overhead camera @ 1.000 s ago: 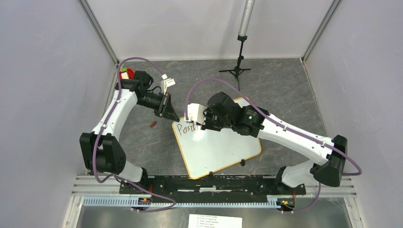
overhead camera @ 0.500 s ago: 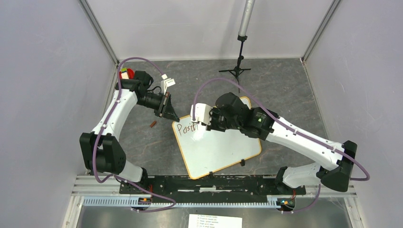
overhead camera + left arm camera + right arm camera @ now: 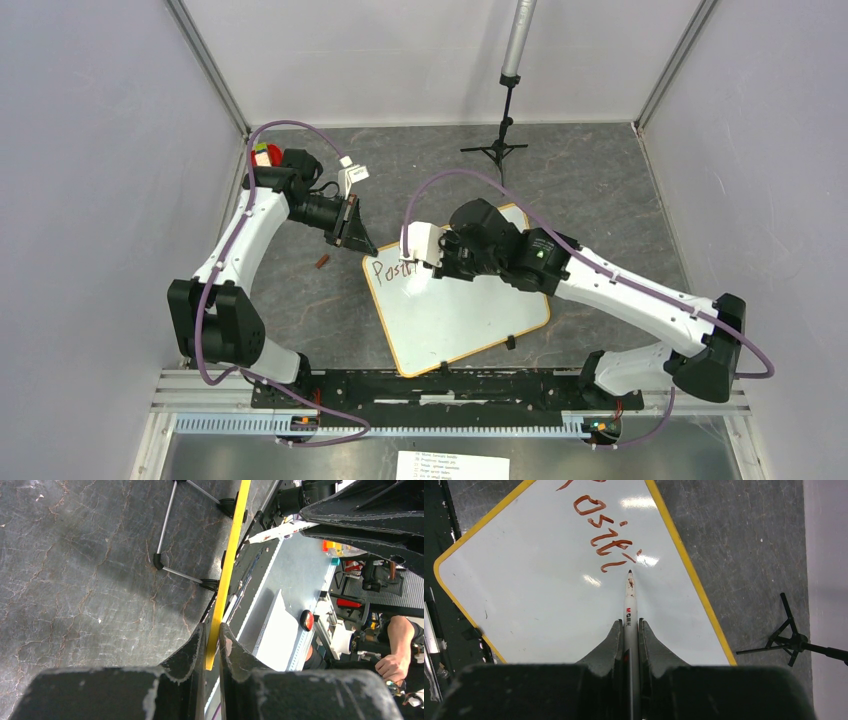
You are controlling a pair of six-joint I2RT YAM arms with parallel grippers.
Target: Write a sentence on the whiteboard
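Right gripper [image 3: 629, 627] clamped tight on marker [image 3: 629, 600]; wrist has crept right along line this past second. Sentence [image 3: 604, 535] reads "Positi" plus fresh stroke on whiteboard [image 3: 539, 610], middle of table. Left gripper [image 3: 211, 632] pinches yellow rim [image 3: 230, 545]. Most words unwritten, I judge.

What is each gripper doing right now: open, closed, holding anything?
The left gripper is closed on the whiteboard, pinching its yellow rim.
The right gripper is closed, holding a marker.
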